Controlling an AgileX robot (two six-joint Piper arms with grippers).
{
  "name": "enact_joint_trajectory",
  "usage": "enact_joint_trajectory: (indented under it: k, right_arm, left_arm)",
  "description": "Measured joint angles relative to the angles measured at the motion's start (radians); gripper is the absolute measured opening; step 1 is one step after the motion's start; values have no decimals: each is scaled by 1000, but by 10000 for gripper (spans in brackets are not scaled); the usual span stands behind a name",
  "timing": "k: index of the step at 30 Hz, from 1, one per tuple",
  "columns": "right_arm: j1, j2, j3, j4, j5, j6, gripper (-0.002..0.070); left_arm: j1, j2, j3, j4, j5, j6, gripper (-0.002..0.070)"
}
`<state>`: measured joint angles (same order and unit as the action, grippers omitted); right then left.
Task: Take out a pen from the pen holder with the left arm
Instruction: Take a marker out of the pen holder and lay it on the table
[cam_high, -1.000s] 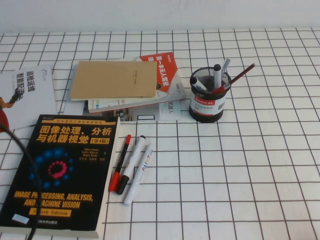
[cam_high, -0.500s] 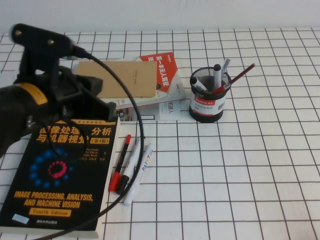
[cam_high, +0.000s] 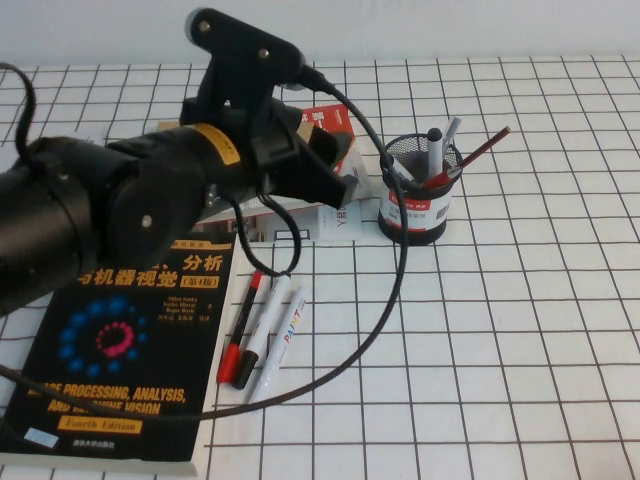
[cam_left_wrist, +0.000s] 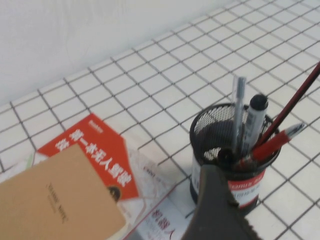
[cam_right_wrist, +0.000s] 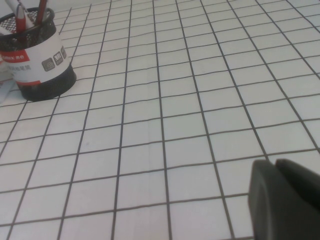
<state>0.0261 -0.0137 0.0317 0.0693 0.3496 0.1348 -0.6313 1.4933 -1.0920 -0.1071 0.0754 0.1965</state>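
No pen was out yet — our left gripper hovered beside the pen holder near the table's far edge; right gripper sat well apart — either's opening we couldn't tell.

I'm looking over what I'm reading as a desk in an office or study, set up as a robotics test bench. A white cloth printed with a black grid is covering the table, and a plain white wall is closing it off behind. A thick black textbook on image processing and machine vision is lying at the near left, with three markers lying beside it. A mesh pen holder is standing full of pens. Next to it, a brown notebook is sitting on a stack with a red-covered book. The left arm is trailing its black cable across the desk.
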Motion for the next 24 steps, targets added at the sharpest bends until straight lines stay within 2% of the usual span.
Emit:
enact_joint_trajectory:
  k: [8,24]
  right_arm:
    - [0,0,0,0,0,0,-16]
    - [0,0,0,0,0,0,-16]
  left_arm:
    - [-72,120,-2,-2,-226,3,389]
    - [-78,336,-2,-6,-476,-23,390]
